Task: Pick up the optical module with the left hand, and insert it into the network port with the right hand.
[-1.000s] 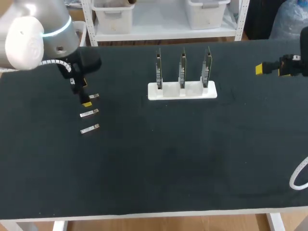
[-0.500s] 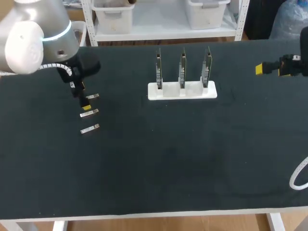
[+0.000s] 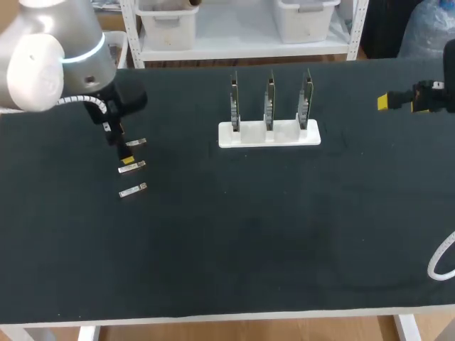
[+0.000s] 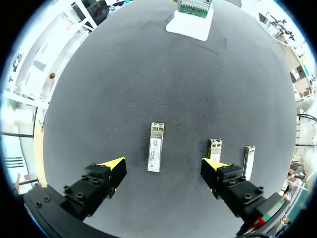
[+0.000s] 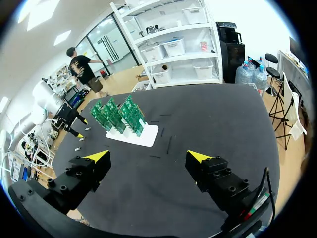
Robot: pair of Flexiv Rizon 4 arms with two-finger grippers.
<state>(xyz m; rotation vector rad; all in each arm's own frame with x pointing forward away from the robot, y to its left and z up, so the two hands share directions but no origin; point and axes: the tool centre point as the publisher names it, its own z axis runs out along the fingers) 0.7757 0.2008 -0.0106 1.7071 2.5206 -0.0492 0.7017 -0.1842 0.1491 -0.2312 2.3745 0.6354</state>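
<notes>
Three small silver optical modules lie in a row at the table's left: far (image 3: 136,143), middle (image 3: 132,166) and near (image 3: 133,190). My left gripper (image 3: 125,145) hangs open just above the far one. In the left wrist view that module (image 4: 155,153) lies between the open fingers of the gripper (image 4: 163,164) without touching them, and the other two (image 4: 214,147) (image 4: 248,161) lie beside one finger. The white rack (image 3: 269,135) with three upright green boards (image 5: 119,115) stands at the back middle. My right gripper (image 3: 397,102) (image 5: 148,157) is open and empty, off to the rack's right.
A white cable loop (image 3: 441,260) comes in at the table's right edge. The black mat (image 3: 234,234) in front of the rack lies bare down to the front edge. The rack (image 4: 194,17) is well to the right of the left gripper.
My left arm has shifted slightly, with its gripper staying over the far module. The right arm and the modules have not moved.
</notes>
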